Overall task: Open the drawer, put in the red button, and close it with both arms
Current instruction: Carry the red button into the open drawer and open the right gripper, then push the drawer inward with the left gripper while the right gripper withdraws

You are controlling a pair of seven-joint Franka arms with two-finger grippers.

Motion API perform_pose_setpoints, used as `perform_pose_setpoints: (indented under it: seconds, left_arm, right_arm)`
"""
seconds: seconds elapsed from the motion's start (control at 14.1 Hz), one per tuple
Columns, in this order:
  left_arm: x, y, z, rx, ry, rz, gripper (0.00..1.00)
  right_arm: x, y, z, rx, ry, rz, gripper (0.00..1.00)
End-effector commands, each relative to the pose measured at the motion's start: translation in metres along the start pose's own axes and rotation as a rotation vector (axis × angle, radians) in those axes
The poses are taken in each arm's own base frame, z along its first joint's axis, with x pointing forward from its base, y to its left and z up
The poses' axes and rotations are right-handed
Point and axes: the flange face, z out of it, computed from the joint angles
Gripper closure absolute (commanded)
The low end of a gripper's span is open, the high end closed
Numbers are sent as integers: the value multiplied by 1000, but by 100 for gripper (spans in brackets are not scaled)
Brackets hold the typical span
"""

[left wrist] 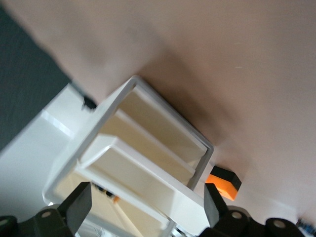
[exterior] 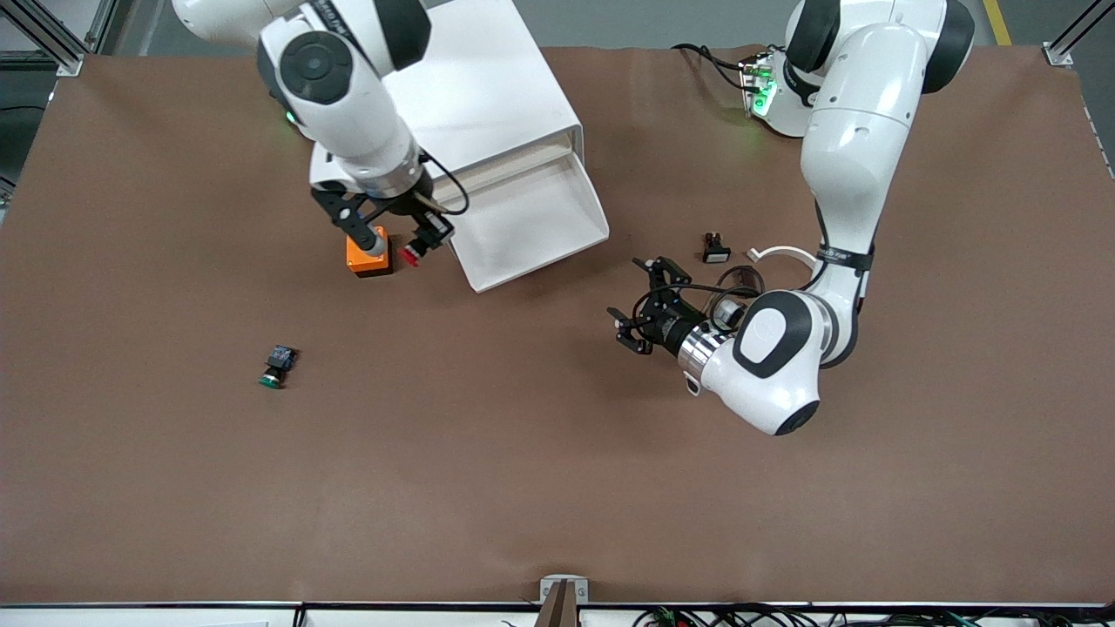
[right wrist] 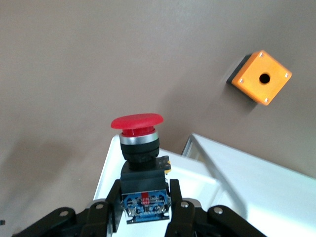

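The white cabinet (exterior: pixel 488 104) stands near the right arm's base with its top drawer (exterior: pixel 536 218) pulled out and open. My right gripper (exterior: pixel 421 242) is shut on the red button (exterior: pixel 409 255) and holds it above the drawer's corner toward the right arm's end. In the right wrist view the red button (right wrist: pixel 138 143) has its red cap pointing away from the gripper (right wrist: pixel 143 202), over the drawer's white rim (right wrist: pixel 111 163). My left gripper (exterior: pixel 638 302) is open and empty over the table beside the drawer. The left wrist view shows its fingers (left wrist: pixel 79 205) wide apart, facing the drawer (left wrist: pixel 148 173).
An orange box (exterior: pixel 368 259) with a hole sits on the table beside the right gripper; it also shows in the right wrist view (right wrist: pixel 260 77) and the left wrist view (left wrist: pixel 223 180). A green-capped button (exterior: pixel 277 366) lies nearer the camera. A small black part (exterior: pixel 716 250) lies near the left arm.
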Motion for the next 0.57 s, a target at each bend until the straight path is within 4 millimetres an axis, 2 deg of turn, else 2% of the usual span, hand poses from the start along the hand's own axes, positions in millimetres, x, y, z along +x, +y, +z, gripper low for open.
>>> perform_pose_setpoints:
  seconds: [0.0, 0.21, 0.5]
  left_arm:
    - [-20, -9, -18, -67, 162, 264, 0]
    - [-38, 2, -25, -184, 412, 427, 0]
    - [-63, 23, -18, -315, 689, 569, 0]
  right_arm:
    - [-25, -29, 18, 3, -4, 58, 100]
    - [-63, -43, 45, 29, 0, 128, 100]
    - [-107, -46, 77, -3, 3, 157, 100]
